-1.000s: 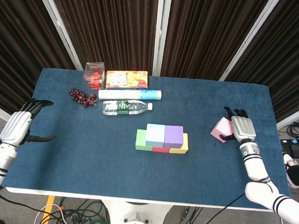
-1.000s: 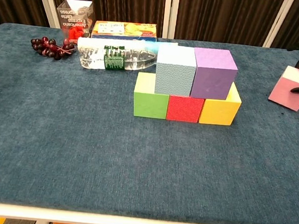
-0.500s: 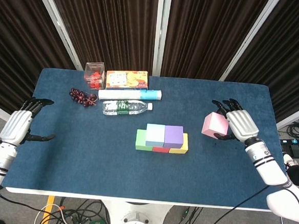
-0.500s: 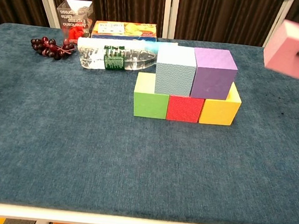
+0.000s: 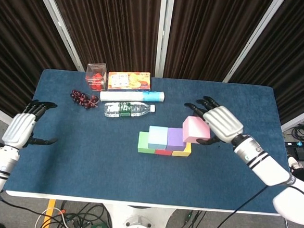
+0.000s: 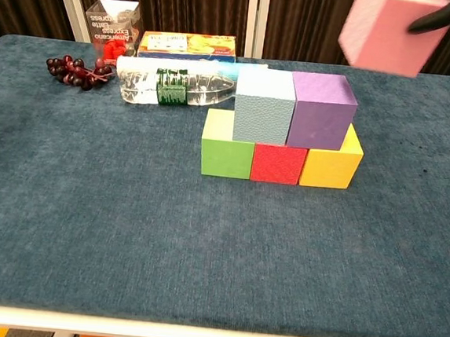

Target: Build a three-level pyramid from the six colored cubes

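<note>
The right robot hand (image 5: 221, 124) grasps one pink cube (image 5: 195, 129) from its right side, fingers spread over the top and far edge, thumb on the near side, with the forearm reaching in from the lower right. The cube hangs in the air, tilted with one corner down, just above and to the right of the purple cube (image 5: 176, 138); being a cube, it has no long axis. In the chest view it shows at the top right, clear of the stack. Five cubes sit on the blue worktop (image 5: 96, 162): a bottom row of one green cube (image 6: 227, 146), one red cube (image 6: 277, 164) and one yellow cube (image 6: 332, 165), touching side by side, and on them one light blue cube (image 6: 263, 106) and the purple one, also touching. The left robot hand (image 5: 21, 128) hovers above the worktop's left edge, released, fingers apart and holding nothing. At the back lie one bottle (image 5: 127, 109), one bunch of grapes (image 5: 84, 98), one tube (image 5: 132, 96) and two boxes (image 5: 128, 81).
</note>
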`<state>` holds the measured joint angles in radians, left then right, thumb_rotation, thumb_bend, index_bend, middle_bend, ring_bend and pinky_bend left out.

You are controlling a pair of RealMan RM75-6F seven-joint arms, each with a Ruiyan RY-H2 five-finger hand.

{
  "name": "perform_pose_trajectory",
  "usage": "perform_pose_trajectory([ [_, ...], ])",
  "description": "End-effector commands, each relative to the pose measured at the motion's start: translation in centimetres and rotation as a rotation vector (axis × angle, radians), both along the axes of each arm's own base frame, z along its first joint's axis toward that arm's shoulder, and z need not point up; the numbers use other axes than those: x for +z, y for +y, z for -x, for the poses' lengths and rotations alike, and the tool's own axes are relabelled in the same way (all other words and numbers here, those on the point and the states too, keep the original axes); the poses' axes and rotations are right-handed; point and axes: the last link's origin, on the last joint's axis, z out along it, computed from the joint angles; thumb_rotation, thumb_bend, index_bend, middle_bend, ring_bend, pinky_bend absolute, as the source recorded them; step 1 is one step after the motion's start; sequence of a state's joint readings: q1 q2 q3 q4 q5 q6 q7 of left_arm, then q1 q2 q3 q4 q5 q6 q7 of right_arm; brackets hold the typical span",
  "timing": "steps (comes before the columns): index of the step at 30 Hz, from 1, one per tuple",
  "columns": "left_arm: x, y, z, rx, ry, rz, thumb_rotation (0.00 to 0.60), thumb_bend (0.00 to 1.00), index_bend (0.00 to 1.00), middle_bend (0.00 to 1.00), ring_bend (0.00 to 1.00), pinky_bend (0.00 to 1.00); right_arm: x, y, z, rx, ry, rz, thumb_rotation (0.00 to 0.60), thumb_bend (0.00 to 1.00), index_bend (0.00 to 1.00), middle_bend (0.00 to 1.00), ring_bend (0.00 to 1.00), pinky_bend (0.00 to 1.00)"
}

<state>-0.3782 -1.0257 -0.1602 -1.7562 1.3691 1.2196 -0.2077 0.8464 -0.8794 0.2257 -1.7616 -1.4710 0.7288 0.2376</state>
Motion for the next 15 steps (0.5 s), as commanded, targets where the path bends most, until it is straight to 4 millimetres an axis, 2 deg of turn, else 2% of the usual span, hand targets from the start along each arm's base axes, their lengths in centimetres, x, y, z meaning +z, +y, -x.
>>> perform_pose_trajectory([
  [1, -0.5, 0.1, 0.0, -0.006, 0.03, 0.0, 0.6, 0.08, 0.18, 0.15, 0.09, 0.06, -2.2, -0.4, -2.2, 0.048, 0.02, -0.053, 0.6, 0.13, 0.08, 0.4, 0.08, 0.0],
  [10, -1.0, 0.0, 0.1, 0.002, 0.045, 0.003, 0.6, 0.08, 0.18, 0.15, 0.09, 0.06, -5.0, -1.8, -4.2, 0.07, 0.034, -0.068, 0.6, 0.13, 0.08, 0.4, 0.08, 0.0],
  [15, -0.9, -0.1, 0.4, 0.008, 0.033, 0.004, 0.6, 0.08, 0.18, 0.15, 0.09, 0.06, -5.5, -1.4, -4.5, 0.066, 0.038, -0.055, 0.6, 0.12, 0.06, 0.39, 0.07, 0.0],
])
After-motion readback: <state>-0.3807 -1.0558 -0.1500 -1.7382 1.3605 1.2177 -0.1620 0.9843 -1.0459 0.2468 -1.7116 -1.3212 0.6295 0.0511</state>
